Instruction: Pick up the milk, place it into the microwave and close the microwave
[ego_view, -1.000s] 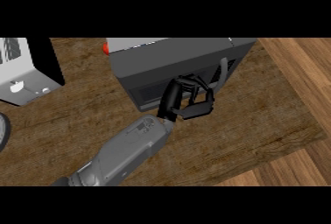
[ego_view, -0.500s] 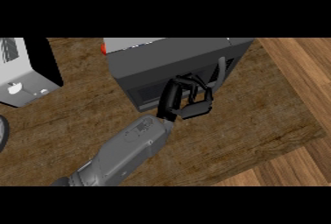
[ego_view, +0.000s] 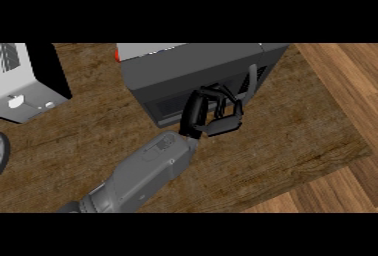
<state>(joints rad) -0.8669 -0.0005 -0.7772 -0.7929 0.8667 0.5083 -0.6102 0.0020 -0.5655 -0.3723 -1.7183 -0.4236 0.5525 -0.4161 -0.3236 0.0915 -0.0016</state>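
Compared with half a second ago, you see almost nothing changed: the black hand (ego_view: 212, 112) on its grey forearm (ego_view: 140, 175) stays at the front face of the dark grey box-shaped microwave (ego_view: 193, 70), in the same pose, and the microwave door still looks shut. Which arm this is cannot be told from the picture; it comes in from the lower left edge and slants up toward the microwave. The fingers are curled together against the microwave's front, beside the dark vertical door handle (ego_view: 251, 80), and you cannot tell whether they hold anything. The milk does not show anywhere; it may be behind the shut door, but the picture does not reveal it.

The microwave stands on a brown wood-grain desk (ego_view: 288, 135). Right of the microwave and below the desk's edge, lighter wooden plank flooring (ego_view: 339, 75) shows. Left of the microwave stands a white and black boxy appliance (ego_view: 29, 82), cut by the picture's edge. Further down at the left edge, well apart from the microwave, a dark curved rim (ego_view: 3, 152) just enters the view.

Counted: one microwave, one hand, one forearm, one white appliance, one dark rim.
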